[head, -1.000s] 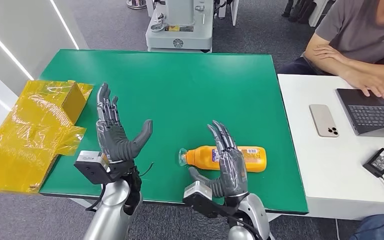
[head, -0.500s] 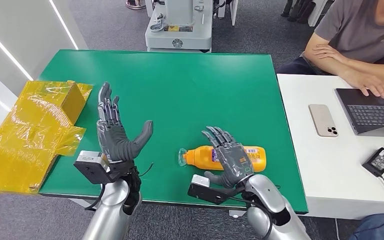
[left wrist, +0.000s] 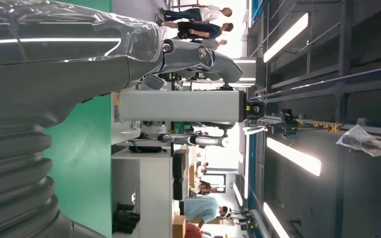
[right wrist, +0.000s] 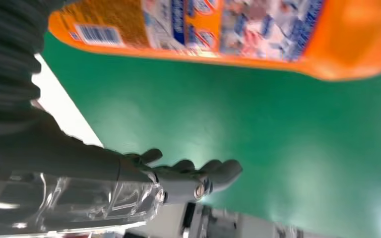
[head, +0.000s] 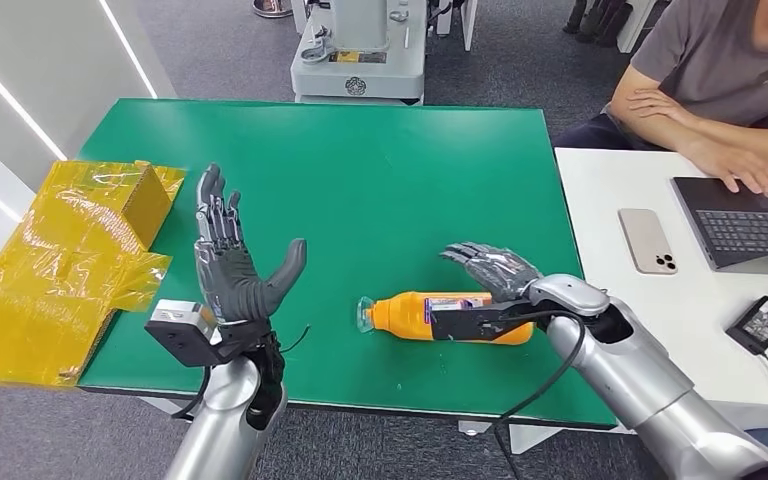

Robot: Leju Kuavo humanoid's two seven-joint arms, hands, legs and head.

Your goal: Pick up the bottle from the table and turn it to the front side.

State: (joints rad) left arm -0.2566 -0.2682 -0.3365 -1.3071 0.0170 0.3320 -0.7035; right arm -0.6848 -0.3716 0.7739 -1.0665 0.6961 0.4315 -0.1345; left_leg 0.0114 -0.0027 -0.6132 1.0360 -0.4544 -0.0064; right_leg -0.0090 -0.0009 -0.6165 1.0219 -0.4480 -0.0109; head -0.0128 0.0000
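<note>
Two hands are showing over the green table (head: 380, 160). Beside the yellow wrapped box (head: 60, 260), the left hand (head: 228, 262) is standing upright, fingers spread, holding nothing. The orange bottle (head: 410, 312) is lying on its side, barcode label blurred, unreadable. The right hand (head: 492, 268) is hovering over it, fingers spread.

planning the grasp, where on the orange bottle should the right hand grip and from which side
Probably the wide labelled body of the orange bottle, from above. It lies flat on the green table, neck pointing to the robot's left, and the right hand hovers open over it. The narrow neck gives less hold.
</note>
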